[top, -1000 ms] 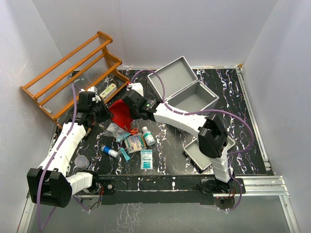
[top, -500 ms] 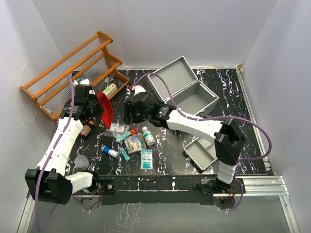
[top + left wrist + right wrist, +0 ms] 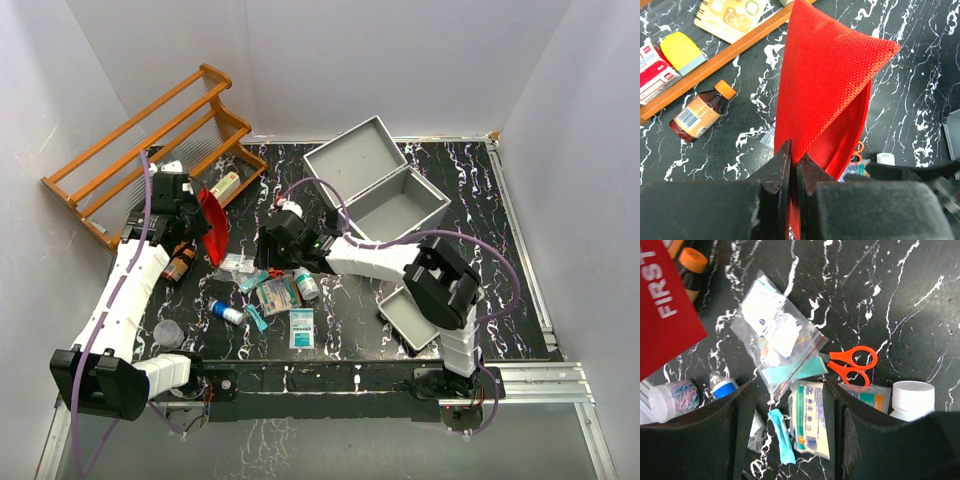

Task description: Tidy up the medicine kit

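The medicine kit [image 3: 395, 200] is a light-grey metal case at the back middle, its lid [image 3: 350, 157] open and tilted back. My left gripper [image 3: 195, 222] is shut on a red first-aid pouch [image 3: 213, 222] and holds it on edge above the table's left side; in the left wrist view [image 3: 825, 95] the pouch hangs from the closed jaws [image 3: 794, 165]. My right gripper [image 3: 272, 250] is open and empty over the pile of supplies: a zip bag [image 3: 777, 337], orange scissors [image 3: 850, 362], a gauze packet [image 3: 810, 417], a white bottle [image 3: 912, 397].
An orange-brown wooden rack [image 3: 150, 150] stands at the back left with small items under it. A brown syrup bottle [image 3: 180, 265] lies beside it. A grey tray [image 3: 412, 318] sits front right. A blue-capped vial [image 3: 226, 313], a teal wipe packet [image 3: 301, 328] and a clear cup [image 3: 168, 333] lie near the front.
My left gripper lifted the red pouch a little higher and carried it left, turned on edge. My right gripper let it go and moved down over the pile.
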Robot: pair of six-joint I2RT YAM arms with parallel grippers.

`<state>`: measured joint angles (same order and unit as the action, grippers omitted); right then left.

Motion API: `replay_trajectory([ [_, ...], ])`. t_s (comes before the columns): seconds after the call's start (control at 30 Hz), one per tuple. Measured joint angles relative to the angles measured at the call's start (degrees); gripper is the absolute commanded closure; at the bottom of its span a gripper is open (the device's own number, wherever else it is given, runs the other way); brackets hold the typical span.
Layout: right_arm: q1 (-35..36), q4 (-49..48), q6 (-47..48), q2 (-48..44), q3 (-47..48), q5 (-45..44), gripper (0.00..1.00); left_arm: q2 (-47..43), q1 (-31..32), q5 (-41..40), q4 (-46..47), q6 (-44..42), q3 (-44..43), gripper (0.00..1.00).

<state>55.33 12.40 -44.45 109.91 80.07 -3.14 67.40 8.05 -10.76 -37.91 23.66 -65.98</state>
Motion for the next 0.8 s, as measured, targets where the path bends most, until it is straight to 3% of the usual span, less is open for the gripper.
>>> replay_trajectory([
  [0.2, 0.0, -0.7, -5.4, 5.2, 1.1, -1.9, 0.50, 0.7, 0.0, 2.3, 0.2, 0.9, 0.9, 1.00],
  [0.8, -0.3, -1.5, -8.2, 12.8, 7.3, -3.8, 0.56, 1.9, 0.0, 3.6, 0.6, 1.0, 2.4, 1.00],
])
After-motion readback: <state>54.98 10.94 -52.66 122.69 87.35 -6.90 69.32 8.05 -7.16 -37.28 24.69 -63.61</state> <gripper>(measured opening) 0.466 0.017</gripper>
